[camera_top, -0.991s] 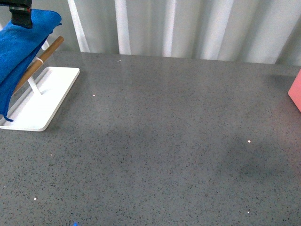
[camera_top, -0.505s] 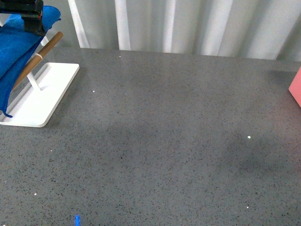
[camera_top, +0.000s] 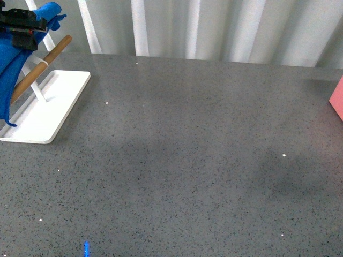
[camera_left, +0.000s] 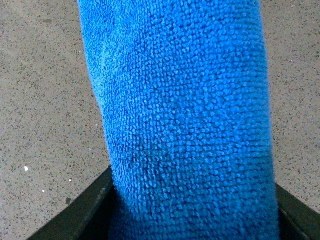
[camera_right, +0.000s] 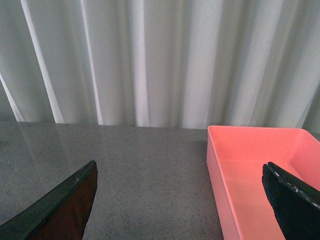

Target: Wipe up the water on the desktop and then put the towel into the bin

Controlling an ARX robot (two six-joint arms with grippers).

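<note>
The blue towel (camera_top: 12, 59) hangs at the far left of the front view, over a wooden rail (camera_top: 40, 69) that stands on a white tray base (camera_top: 51, 115). My left gripper (camera_top: 21, 24) is shut on the towel's top. In the left wrist view the towel (camera_left: 185, 115) fills the middle between the black fingers (camera_left: 82, 212), above the speckled grey desktop (camera_left: 45, 100). The desktop (camera_top: 187, 155) spans the front view. My right gripper (camera_right: 182, 200) is open and empty, out of the front view, beside the pink bin (camera_right: 255, 170).
A corner of the pink bin (camera_top: 337, 104) shows at the right edge of the front view. White curtains (camera_top: 214, 27) hang behind the desktop's far edge. Small bright specks (camera_top: 283, 156) dot the desktop.
My left gripper has moved left with the towel's top. The towel has gathered narrower and slid left on the rail, so more of the rail and tray shows.
</note>
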